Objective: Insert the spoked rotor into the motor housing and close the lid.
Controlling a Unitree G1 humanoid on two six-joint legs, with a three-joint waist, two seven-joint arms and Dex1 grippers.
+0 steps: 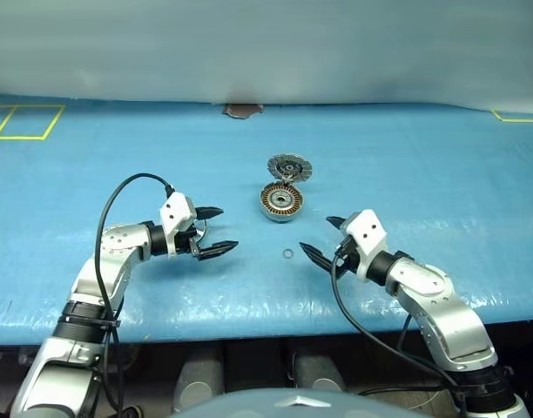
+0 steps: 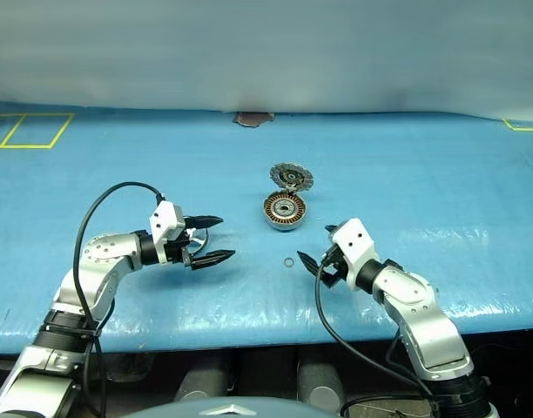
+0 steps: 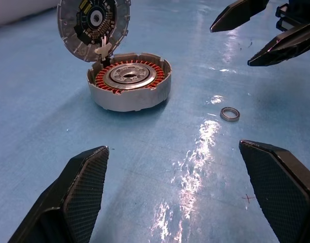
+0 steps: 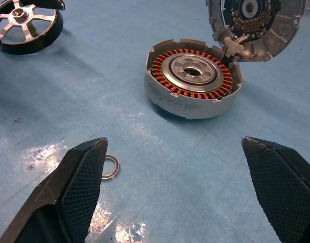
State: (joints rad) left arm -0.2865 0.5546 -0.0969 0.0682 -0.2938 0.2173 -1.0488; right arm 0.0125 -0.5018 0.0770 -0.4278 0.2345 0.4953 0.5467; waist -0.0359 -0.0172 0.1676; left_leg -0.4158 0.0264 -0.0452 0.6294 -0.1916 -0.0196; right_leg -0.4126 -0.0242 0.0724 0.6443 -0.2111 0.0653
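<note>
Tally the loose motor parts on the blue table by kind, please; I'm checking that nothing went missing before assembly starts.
Motor housing, copper windings showing: 1
Lid, propped open at the housing's edge: 1
Spoked rotor, by the left gripper: 1
Small washer ring: 1
Total: 4

text: none readable | labels/brands/numbers: none | signs: small pen-drawn cross marks on the blue bench [image 3: 145, 167] surface, no lettering | lid [image 4: 256, 25] inner face: circuit parts, print too small to read
</note>
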